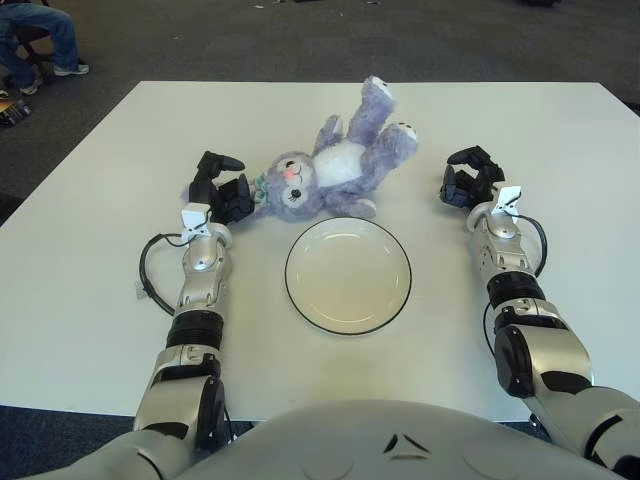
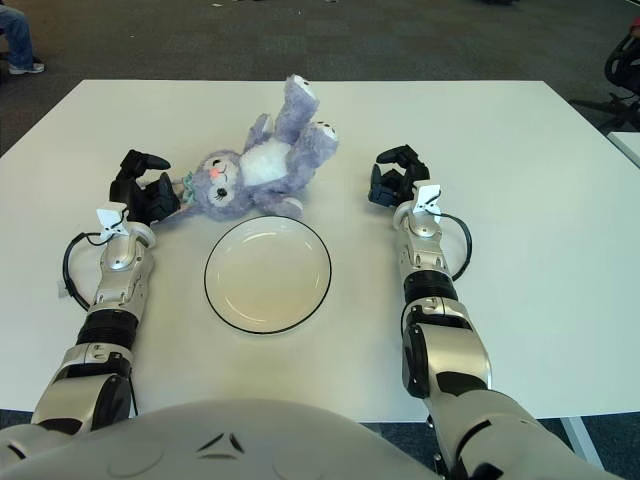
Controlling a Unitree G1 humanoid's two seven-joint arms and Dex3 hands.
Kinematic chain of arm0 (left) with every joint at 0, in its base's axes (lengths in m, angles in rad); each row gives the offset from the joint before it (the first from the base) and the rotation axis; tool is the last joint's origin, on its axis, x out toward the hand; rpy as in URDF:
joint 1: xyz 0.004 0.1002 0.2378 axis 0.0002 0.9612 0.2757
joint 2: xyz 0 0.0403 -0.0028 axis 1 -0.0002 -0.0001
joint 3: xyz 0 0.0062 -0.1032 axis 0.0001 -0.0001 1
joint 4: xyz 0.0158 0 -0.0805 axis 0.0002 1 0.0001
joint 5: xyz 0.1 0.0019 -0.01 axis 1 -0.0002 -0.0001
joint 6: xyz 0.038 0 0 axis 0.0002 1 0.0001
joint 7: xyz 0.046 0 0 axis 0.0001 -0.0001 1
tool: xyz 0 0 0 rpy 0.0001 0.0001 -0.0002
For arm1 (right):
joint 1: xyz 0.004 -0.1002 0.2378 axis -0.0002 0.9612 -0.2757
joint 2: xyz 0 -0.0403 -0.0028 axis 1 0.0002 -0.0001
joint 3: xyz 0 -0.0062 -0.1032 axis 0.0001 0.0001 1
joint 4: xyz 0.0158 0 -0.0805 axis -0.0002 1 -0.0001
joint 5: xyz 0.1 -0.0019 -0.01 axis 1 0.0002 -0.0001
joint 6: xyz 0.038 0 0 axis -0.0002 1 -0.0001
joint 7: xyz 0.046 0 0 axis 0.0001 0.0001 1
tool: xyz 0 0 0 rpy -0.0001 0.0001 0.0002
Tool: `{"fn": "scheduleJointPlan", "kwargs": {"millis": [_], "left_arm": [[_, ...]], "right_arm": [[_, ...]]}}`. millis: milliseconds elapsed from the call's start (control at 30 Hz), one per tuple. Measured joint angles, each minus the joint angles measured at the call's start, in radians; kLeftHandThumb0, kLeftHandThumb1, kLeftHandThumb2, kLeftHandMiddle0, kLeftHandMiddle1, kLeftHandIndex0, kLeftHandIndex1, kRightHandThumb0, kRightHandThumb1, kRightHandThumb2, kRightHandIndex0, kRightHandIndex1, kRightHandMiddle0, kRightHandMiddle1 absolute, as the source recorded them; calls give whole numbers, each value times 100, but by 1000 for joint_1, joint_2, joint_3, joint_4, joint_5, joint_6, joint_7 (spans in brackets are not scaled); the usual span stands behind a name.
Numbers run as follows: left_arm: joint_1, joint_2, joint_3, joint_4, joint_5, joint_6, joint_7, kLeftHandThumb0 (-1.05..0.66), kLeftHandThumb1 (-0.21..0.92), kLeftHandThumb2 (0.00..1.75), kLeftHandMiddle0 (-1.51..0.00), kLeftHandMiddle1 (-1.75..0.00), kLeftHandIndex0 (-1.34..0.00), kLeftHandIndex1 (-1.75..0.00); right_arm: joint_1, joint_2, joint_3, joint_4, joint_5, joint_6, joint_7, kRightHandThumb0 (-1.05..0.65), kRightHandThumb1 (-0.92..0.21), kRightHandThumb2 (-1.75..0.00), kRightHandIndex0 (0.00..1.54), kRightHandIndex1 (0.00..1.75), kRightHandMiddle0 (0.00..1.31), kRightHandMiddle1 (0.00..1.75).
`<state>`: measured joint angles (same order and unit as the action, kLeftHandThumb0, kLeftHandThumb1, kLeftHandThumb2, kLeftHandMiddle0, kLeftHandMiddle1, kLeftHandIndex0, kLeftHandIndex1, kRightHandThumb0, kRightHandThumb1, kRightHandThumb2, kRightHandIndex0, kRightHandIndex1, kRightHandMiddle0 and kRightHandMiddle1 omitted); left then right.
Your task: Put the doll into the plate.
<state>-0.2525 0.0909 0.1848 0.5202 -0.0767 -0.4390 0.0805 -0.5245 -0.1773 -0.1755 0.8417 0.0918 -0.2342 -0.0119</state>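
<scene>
doll on its back on the table, just behind the empty plate | left hand forearm flat, fingers curled at the doll's head, gripping nothing | right hand right of doll, apart, loosely curled, empty

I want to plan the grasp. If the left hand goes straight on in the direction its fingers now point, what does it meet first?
Probably the doll. The left hand shows just left of its head, fingers turned toward it, nothing visible between. The plate lies nearer the robot, off that line. Whether they already touch, I cannot tell.
</scene>
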Motion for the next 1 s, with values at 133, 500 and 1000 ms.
{"fn": "scheduleJointPlan", "kwargs": {"millis": [133, 500, 1000], "left_arm": [[1, 0, 0, -5, 15, -42, 15, -41, 53, 104, -123, -175, -44, -175], [-20, 13, -22, 16, 171, -196, 177, -55, 83, 68, -103, -175, -18, -157], [-38, 155, -198, 58, 701, -140, 640, -99, 92, 48, -26, -136, 0, -65]], "right_arm": [[0, 1, -1, 0, 1, 0, 1, -1, -28, -134, 65, 175, 46, 164], [2, 0, -3, -4, 4, 1, 6, -1, -28, -133, 65, 175, 47, 163], [2, 14, 1, -19, 8, 6, 13, -1, -28, -133, 64, 175, 47, 162]]}}
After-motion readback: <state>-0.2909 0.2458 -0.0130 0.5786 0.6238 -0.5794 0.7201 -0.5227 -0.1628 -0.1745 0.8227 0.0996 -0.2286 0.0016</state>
